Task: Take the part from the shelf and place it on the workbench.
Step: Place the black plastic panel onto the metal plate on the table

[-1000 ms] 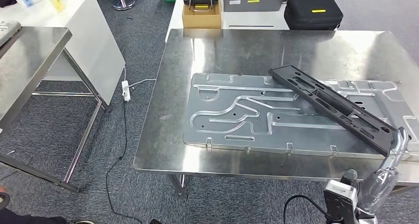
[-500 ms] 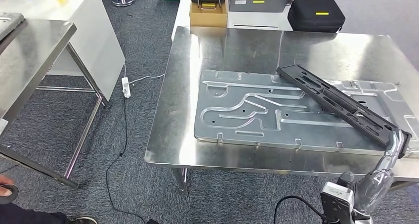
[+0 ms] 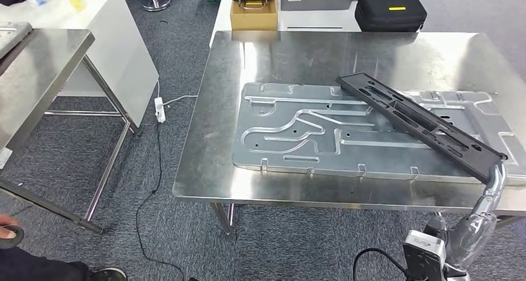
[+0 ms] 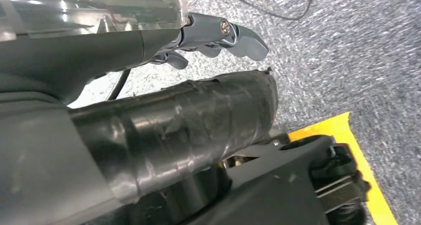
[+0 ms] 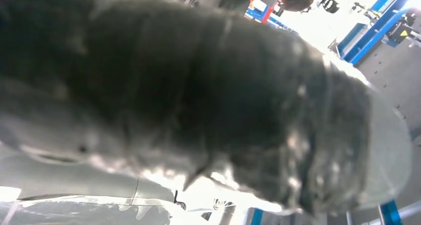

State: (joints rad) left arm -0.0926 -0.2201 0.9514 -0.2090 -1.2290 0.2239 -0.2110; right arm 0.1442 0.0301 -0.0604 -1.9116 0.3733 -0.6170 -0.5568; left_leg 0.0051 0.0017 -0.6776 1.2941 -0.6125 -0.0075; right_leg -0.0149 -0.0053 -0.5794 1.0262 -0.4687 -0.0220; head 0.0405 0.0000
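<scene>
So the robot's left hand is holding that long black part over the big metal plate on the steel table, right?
Not quite: neither hand is holding it. The head view shows the right arm coming up from the lower right towards the near end of the long black part, which slants over the big metal plate on the steel table. The rest is right.

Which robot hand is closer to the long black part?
The right hand: it is by the near end of the long black part above the workbench. The left hand hangs over the carpet floor, away from it.
</scene>
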